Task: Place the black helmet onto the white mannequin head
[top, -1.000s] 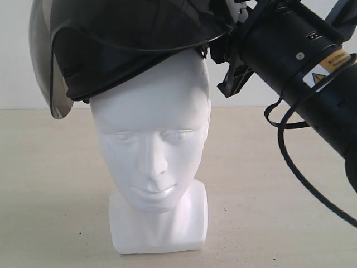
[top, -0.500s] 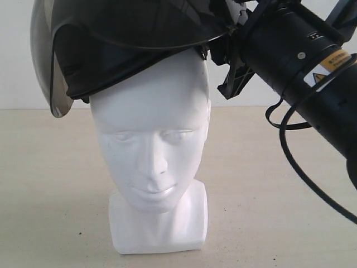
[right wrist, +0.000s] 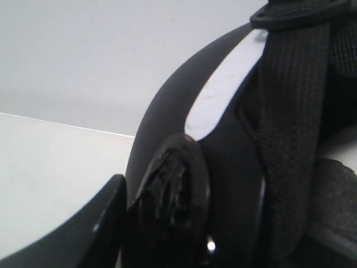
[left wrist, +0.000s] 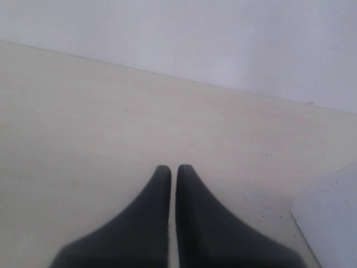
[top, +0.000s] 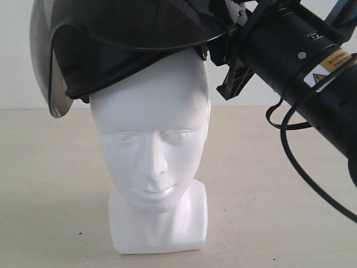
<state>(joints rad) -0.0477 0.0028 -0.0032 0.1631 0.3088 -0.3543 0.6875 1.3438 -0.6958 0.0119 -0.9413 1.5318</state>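
**Helmet perched crooked: it could slip or tip the head**

The black helmet sits tilted on the crown of the white mannequin head, its visor off to one side. The right fingers clamp its rim. Released now, it may slide off. Pushed down skewed, it could topple the head on the worktop. The left fingers are closed and empty.

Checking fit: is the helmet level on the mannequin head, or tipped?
Tipped. The black helmet covers only the crown of the white mannequin head, rim lower at its visor side; forehead bare.
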